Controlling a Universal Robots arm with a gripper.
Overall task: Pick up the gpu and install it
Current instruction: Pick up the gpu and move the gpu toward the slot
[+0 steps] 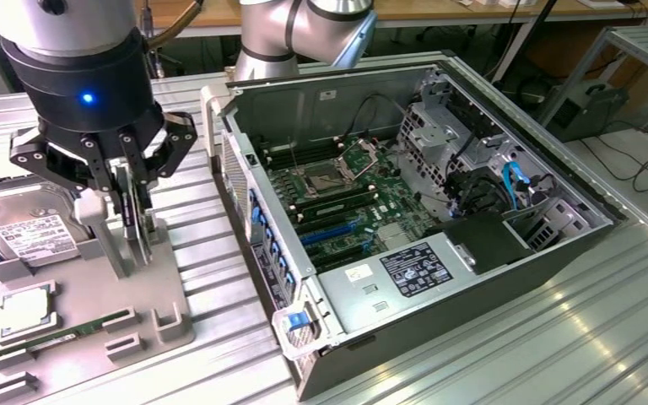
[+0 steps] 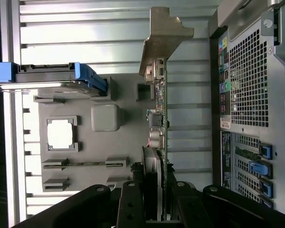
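The gpu point(image 1: 135, 240) stands upright and edge-on, thin and dark, over the grey holder tray point(image 1: 144, 312) at the exterior view's left. My gripper point(image 1: 132, 202) comes down on it from above, its black fingers closed on the card's two faces. In the wrist view the gpu point(image 2: 160, 118) runs away from the fingers point(image 2: 130, 204), its silver end bracket point(image 2: 164, 35) at the far end. Whether the card's lower edge still touches the tray I cannot tell. The open computer case point(image 1: 437, 211) lies to the exterior view's right, with its motherboard point(image 1: 336, 194) and blue slots point(image 1: 326, 232) exposed.
On the tray lie a silver hard drive point(image 1: 26, 232), a square chip point(image 1: 26, 308) and a narrow green memory stick point(image 1: 71, 331). The case's rear panel point(image 2: 247, 95) stands well off to the right of the card. Ribbed metal table point(image 1: 572, 337) surrounds everything.
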